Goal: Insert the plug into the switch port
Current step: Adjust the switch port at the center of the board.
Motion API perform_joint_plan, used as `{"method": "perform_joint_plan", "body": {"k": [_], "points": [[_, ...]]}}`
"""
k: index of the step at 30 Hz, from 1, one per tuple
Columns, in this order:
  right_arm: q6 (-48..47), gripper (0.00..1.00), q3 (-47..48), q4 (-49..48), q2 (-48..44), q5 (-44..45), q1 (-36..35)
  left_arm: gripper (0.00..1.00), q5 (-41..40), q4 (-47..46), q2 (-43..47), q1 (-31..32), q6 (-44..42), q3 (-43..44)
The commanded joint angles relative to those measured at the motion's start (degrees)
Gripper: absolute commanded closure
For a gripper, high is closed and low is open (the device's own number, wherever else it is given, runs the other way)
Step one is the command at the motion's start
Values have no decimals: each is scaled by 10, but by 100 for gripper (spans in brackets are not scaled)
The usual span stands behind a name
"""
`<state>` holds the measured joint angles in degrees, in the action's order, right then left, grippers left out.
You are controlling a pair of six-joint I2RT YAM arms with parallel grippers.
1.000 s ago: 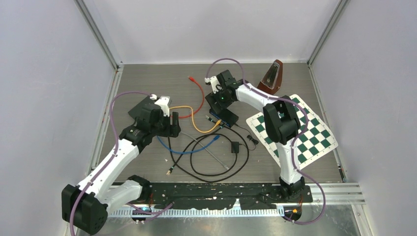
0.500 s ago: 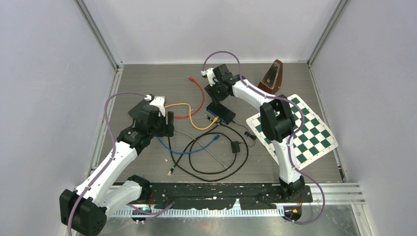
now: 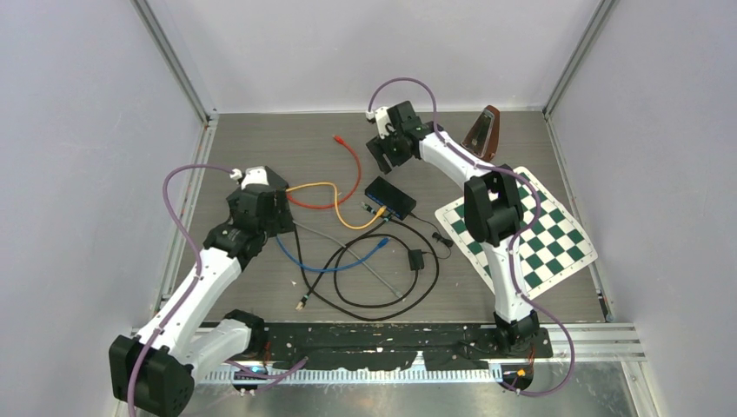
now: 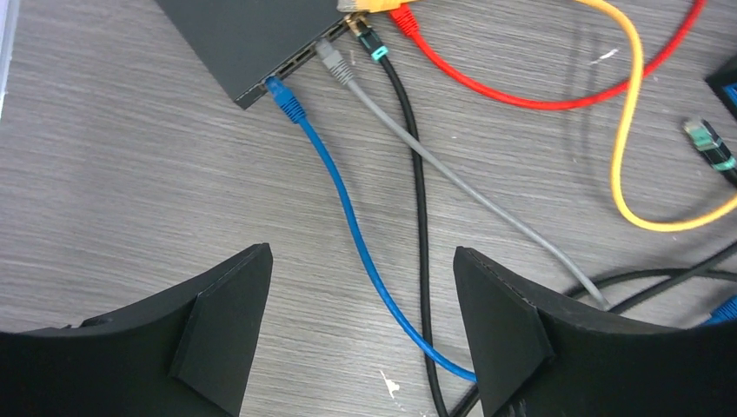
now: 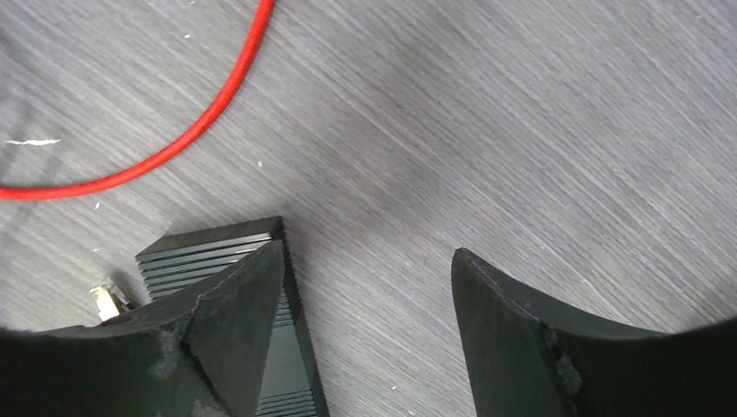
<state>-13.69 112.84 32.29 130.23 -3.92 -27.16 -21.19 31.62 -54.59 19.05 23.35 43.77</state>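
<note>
The blue plug (image 4: 284, 98) is sitting at the end port of the black switch (image 4: 252, 35), in the upper left of the left wrist view. Whether it is clicked fully home I cannot tell. The left claw (image 4: 361, 287) is hovering released above the blue lead, grasping nothing. The right claw (image 5: 369, 269) is also hanging released and empty over bare counter (image 5: 521, 130), in the upper middle of the overhead view.

If seating is the step being settled, it is probably calling for a pinch on the plug's boot rather than the lead. The push should be going straight along the port's line, with the other claw bracing the box so it is not sliding.

Counting outward, five leads are meeting that switch: the blue one, a gray plug (image 4: 335, 62), a black plug (image 4: 369, 43), a yellow cable (image 4: 630, 95) and a red cable (image 4: 487, 82). A second switch (image 3: 389, 198) is lying mid-counter, making two. One checkered mat (image 3: 539, 234) and one metronome (image 3: 482, 135) are standing at the right.
</note>
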Motion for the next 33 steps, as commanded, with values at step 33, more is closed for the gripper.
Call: {"method": "perform_joint_plan", "body": {"k": [33], "points": [[195,35,-21,-42,-68,-127,-112,20,6,-9,-24,-78,25,48]]}}
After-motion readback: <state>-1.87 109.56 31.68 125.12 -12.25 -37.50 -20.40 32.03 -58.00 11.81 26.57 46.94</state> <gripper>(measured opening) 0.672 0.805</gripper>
